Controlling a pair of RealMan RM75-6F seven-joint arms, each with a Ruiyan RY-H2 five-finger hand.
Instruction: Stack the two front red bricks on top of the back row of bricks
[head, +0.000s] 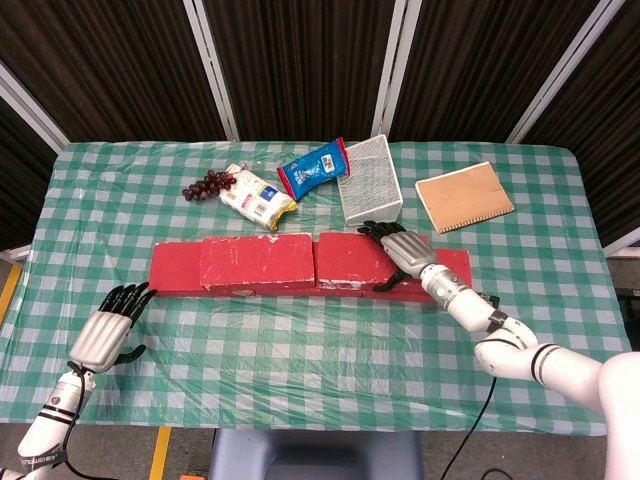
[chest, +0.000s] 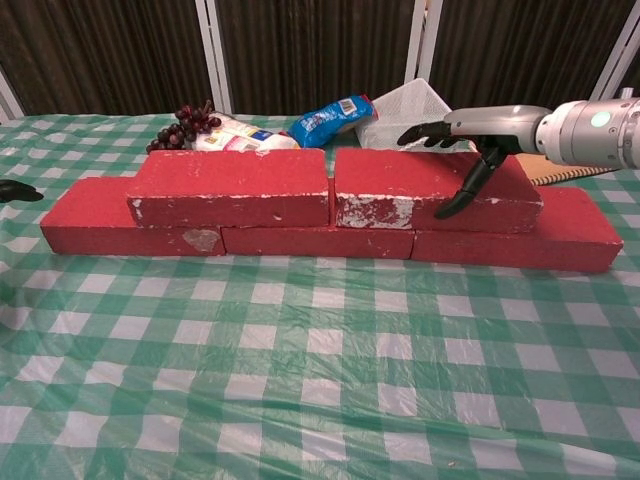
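Note:
Two red bricks lie on top of a lower row of red bricks (head: 172, 270) (chest: 85, 215) across the middle of the table. The left upper brick (head: 255, 260) (chest: 230, 185) and the right upper brick (head: 345, 258) (chest: 400, 180) meet end to end. My right hand (head: 405, 250) (chest: 480, 125) straddles the right end of the right upper brick. Its fingers reach over the back edge and its thumb hangs down the front face, held loosely. My left hand (head: 105, 330) rests palm down near the front left of the table, fingers spread and holding nothing.
Behind the bricks lie a bunch of grapes (head: 208, 184), a white snack packet (head: 258, 197), a blue bag (head: 315, 167), a white mesh basket (head: 368, 180) and a brown notebook (head: 464, 196). The checked cloth (head: 300, 340) stretches in front of the bricks.

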